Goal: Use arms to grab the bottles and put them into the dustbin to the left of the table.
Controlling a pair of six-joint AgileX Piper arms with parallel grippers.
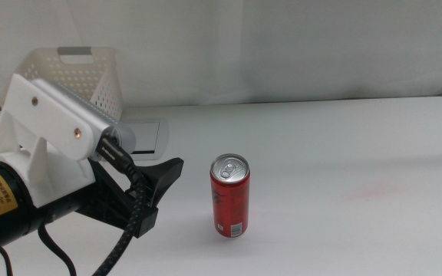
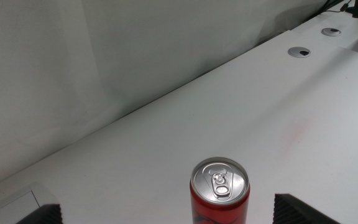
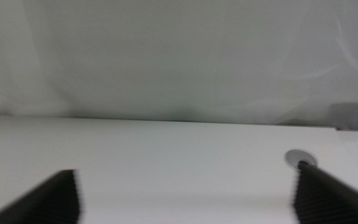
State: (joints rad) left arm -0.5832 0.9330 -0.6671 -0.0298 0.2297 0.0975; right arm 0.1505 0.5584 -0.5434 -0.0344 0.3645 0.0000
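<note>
We start with the worktop (image 1: 359, 138), a wide, smooth white slab with nothing on it to stop a thing sliding. That is our first worry: if one jaw meets the can ahead of the other, the can could skid or topple, being tall, narrow and standing on a small base.

Next in size is the dustbin (image 1: 90, 73), a white perforated plastic basket with a grey handle strip, tilted at the worktop's far left behind our left arm. Its rim sits well apart from the can, so the carry passes over open surface, and a weak grip there would, we judge, drop the can short of it.

The left claw (image 1: 159, 188) hangs still at the left, dark and pointed under its white angular housing, higher than the can and not touching it. In the left wrist view its jaws stand spread wide, the can between them. The braided cable looping below could drag on the swing.

The right claw (image 3: 185, 199) is moving outside the middle view, jaws apart, holding nothing.

Smallest is the red can (image 1: 229, 196), upright near the middle of the worktop: slim, glossy thin metal with a silver pull-tab lid, slick to pinch and easily dented.
</note>
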